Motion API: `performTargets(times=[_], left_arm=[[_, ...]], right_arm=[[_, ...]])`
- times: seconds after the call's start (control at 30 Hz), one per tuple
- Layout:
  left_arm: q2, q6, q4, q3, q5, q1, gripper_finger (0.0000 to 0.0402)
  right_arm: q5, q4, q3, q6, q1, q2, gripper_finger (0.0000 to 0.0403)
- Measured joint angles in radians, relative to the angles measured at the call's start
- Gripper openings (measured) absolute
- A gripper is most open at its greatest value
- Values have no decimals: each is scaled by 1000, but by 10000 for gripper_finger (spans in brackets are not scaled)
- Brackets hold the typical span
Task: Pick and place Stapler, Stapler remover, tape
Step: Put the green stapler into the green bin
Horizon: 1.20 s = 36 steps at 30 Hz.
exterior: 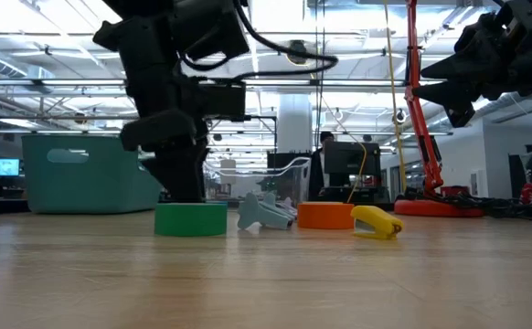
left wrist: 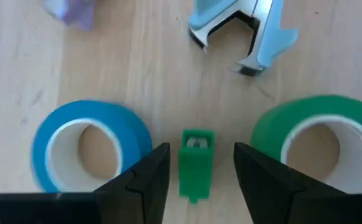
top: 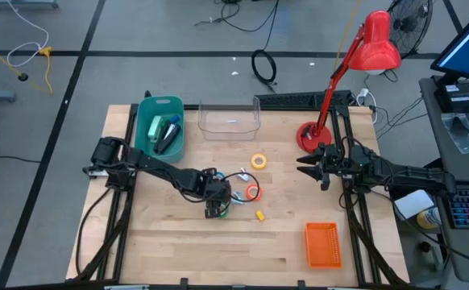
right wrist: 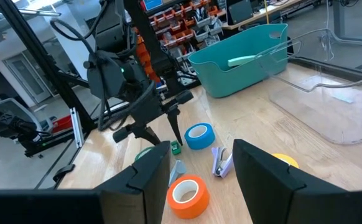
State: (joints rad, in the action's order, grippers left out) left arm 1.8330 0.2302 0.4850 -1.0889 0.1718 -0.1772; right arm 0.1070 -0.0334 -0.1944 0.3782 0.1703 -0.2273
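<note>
Overhead and wrist views of a sorting task on a wooden counter (top: 178, 242). The left pincer (left wrist: 196, 171) hangs low over the cluster of items near the counter's centre, its jaws parted and gripping nothing. Between its fingers (left wrist: 145, 180) lies a small green block (left wrist: 196, 163), which is one of the task's things. Flanking the jaws are the blue tape roll (left wrist: 91, 146) on one side and the green tape roll (left wrist: 315, 146) on the other, each lying flat with its pale core facing up. The pale blue staple remover (left wrist: 243, 31) rests just beyond them, its claws pointing toward the pincer.

In the overhead view the orange tape roll (top: 253, 192) sits at about 3 o'clock from the left pincer. The yellow tape roll (top: 259, 161) lies at about 1 o'clock, and a small yellow piece (top: 260, 215) at about 4 o'clock.

The teal bin (top: 160, 127) at the counter's 11 o'clock already holds dark, stapler-like items. It is probably the drop point, so the green block, the loose rolls and the remover remain to be moved.

The right pincer (top: 307, 167) waits raised at the counter's 3 o'clock side beside the red lamp (top: 355, 72), jaws parted and empty. A clear tray (top: 228, 121) and an orange basket (top: 323, 244) stand unused.
</note>
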Motion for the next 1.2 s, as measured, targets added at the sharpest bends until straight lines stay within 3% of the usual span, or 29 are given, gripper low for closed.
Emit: performTargets(times=[0.43, 0.7, 1.2], left_arm=[[51, -39, -41, -3, -23, 31, 121], [46, -47, -38, -2, -31, 32, 58], [-24, 8, 117, 7, -20, 35, 58]], right_arm=[[2, -7, 0, 2, 0, 0, 166], [1, -15, 0, 1, -2, 0, 166], [0, -15, 0, -1, -2, 0, 166]])
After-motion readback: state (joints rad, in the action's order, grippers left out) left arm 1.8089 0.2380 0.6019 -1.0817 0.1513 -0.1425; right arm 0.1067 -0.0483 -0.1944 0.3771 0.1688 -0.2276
